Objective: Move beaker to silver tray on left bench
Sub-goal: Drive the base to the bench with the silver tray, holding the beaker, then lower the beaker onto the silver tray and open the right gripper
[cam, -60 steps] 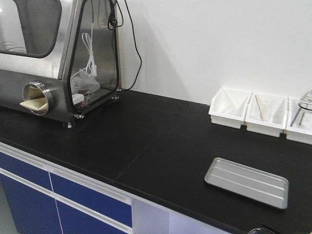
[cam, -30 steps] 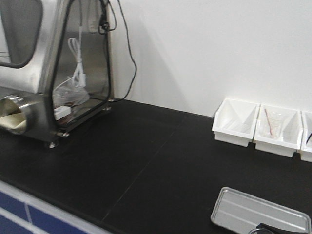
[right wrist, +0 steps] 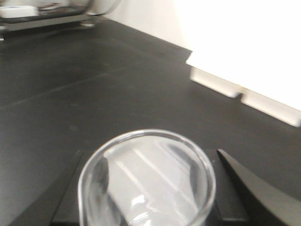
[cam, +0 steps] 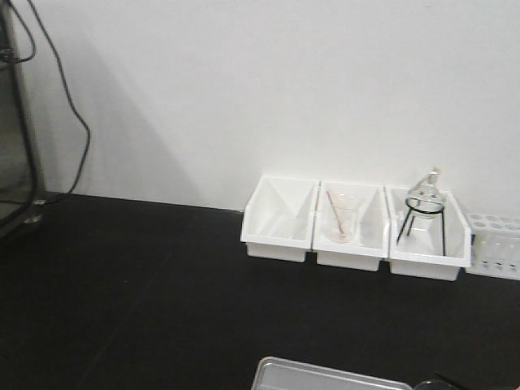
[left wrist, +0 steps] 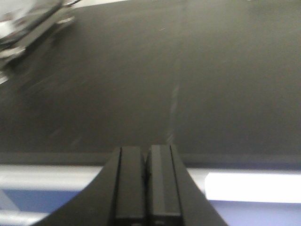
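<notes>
Idly, the left gripper [left wrist: 146,183] is seen with jaws pressed together above the matte black left bench [left wrist: 188,84], nothing being carried. At the front view's six o'clock the shallow grey metal tray [cam: 325,375] is glimpsed. The small clear glass beaker [right wrist: 146,183] is clamped upright in the right gripper [right wrist: 149,157], presumably for lowering there.
</notes>
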Robot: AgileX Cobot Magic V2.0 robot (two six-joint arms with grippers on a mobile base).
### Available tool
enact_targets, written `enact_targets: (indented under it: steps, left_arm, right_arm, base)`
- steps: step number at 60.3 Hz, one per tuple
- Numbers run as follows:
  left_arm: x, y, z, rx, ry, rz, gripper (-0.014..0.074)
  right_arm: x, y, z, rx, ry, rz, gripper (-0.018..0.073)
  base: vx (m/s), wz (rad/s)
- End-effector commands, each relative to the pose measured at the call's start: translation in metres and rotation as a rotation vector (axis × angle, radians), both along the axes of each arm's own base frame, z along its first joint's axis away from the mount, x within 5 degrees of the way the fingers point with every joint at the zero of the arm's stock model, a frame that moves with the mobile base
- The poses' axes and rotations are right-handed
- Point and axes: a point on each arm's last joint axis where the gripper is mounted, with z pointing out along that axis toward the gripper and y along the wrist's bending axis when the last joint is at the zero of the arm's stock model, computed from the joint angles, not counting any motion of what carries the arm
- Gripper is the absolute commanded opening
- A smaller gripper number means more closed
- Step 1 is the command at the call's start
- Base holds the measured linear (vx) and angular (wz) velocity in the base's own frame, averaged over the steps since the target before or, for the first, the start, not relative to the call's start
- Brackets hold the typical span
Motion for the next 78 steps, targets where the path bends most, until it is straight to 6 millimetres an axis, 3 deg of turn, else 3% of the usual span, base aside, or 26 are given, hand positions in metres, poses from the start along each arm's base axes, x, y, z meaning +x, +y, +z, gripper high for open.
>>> enact_targets:
  steps: [1,29,60,73,78]
  left_arm:
    - [0.002,-0.001,0.001,-0.006,-0.069,-0.015,0.0001]
    - [0.002,-0.001,0.001,-0.006,-0.069,-0.015,0.0001]
    - [0.002,-0.001,0.001,-0.006,-0.069,-0.015,0.0001]
    - [0.002,-0.001,0.001,-0.006,-0.069,-0.015,0.0001]
    - [0.002,-0.001,0.001,-0.006,-0.069,-0.015,0.0001]
  right_arm:
    - [0.003,0.001,0.018,0.058,-0.109,0.0,-0.0011]
    - [0.003,0.001,0.018,0.057,-0.107,-0.001,-0.0011]
    - [0.003,0.002,0.024,0.091,-0.168,0.004,-0.0011]
    - [0.003,0.003,0.037,0.258,-0.243,0.004,-0.0011]
    - [0.014,0.005,0.037,0.287,-0.289,-0.012,-0.0011]
  base:
    - [0.2,-0.56]
    - [0.13,-0.47]
    - [0.01,-0.03]
    - [0.0,0.01]
    - [0.0,0.0]
